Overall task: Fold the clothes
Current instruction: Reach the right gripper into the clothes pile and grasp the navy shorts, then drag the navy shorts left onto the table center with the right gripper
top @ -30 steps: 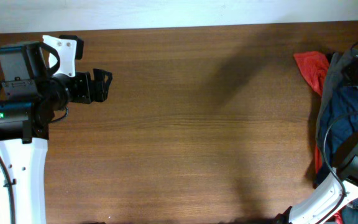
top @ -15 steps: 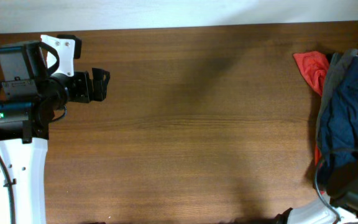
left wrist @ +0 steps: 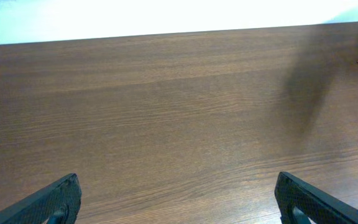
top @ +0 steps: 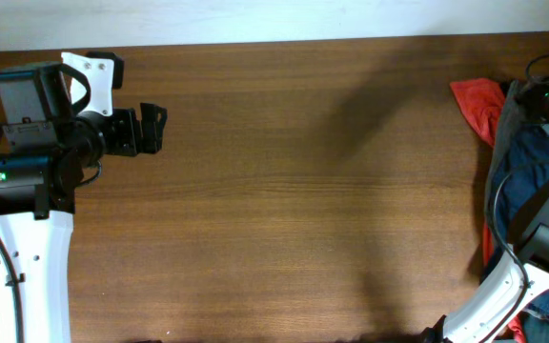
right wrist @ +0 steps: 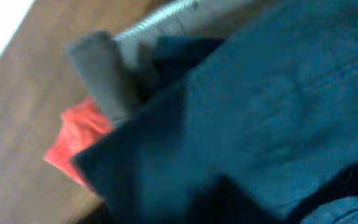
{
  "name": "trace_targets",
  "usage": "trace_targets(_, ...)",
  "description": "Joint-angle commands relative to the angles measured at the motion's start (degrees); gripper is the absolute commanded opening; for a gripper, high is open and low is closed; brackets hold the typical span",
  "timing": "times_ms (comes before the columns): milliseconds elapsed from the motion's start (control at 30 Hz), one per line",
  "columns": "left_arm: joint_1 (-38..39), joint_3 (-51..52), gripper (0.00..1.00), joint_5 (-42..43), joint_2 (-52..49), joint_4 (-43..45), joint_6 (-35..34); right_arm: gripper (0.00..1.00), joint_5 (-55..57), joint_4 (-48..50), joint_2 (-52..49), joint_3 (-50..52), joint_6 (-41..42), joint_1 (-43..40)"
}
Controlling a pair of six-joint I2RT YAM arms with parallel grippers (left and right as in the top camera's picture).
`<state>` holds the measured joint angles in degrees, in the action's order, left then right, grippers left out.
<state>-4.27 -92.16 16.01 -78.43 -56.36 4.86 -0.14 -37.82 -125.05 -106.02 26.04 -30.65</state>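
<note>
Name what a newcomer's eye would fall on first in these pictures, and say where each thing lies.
The colourful heap at the right edge of the table stands out first: navy shorts piled with a red cloth and a grey garment at its far side. Next comes the left gripper, open, at the table's far left.
</note>
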Motion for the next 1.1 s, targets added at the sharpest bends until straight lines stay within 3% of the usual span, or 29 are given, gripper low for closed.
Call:
trace_targets(0,0.11,-1.27,0.99,-1.07,-0.31,0.17,-0.09,0.13,-1.64,-0.24,0.92,-0.07,-0.35,0.35)
trace_targets(100,0.11,-1.27,0.99,-1.66,-0.33,0.57,-0.09,0.07,-6.43,-0.50,4.00,-0.09,-7.43,0.85)
trace_targets(367,0.11,-1.27,0.99,-3.45,-0.31,2.89,-0.07,0.10,-12.37,-5.84,19.74,-0.09,-20.55,6.97)
trace_targets(533,0.11,-1.31,0.99,-6.03,-0.31,5.25,-0.09,0.10,-13.42,-11.74,25.59,-0.09,-21.35,14.99)
trace_targets(733,0.11,-3.54,0.99,-12.52,0.17,5.55,-0.09,0.09,-13.42,-18.67,25.20,-0.07,-21.35,28.98)
trace_targets(1067,-2.12,-8.37,0.99,-22.05,5.09,5.55,-0.13,0.11,-13.40,-17.88,16.17,-0.07,-19.54,57.13)
